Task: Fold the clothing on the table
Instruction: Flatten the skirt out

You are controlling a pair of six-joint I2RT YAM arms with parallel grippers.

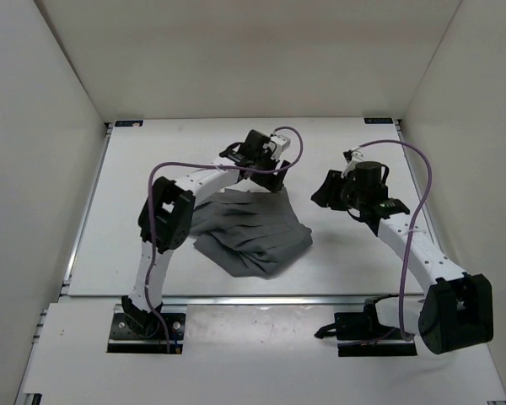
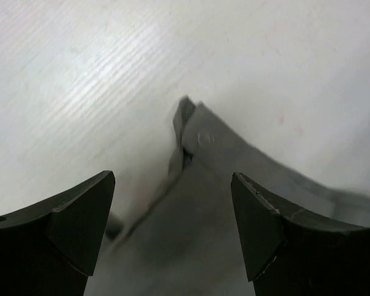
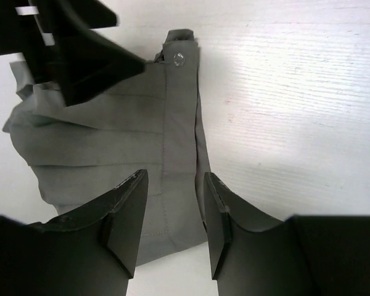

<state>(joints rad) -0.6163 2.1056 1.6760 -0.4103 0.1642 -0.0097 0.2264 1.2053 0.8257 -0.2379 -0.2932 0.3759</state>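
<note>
Left wrist: skirt (image 2: 229, 161) blurred, cut off below.

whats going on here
Two robot arms are working on a grey skirt lying rumpled on the table. The left arm hangs over its waistband corner, jaws open. The right arm sits at the skirt's right side, jaws partly open, holding nothing.
</note>
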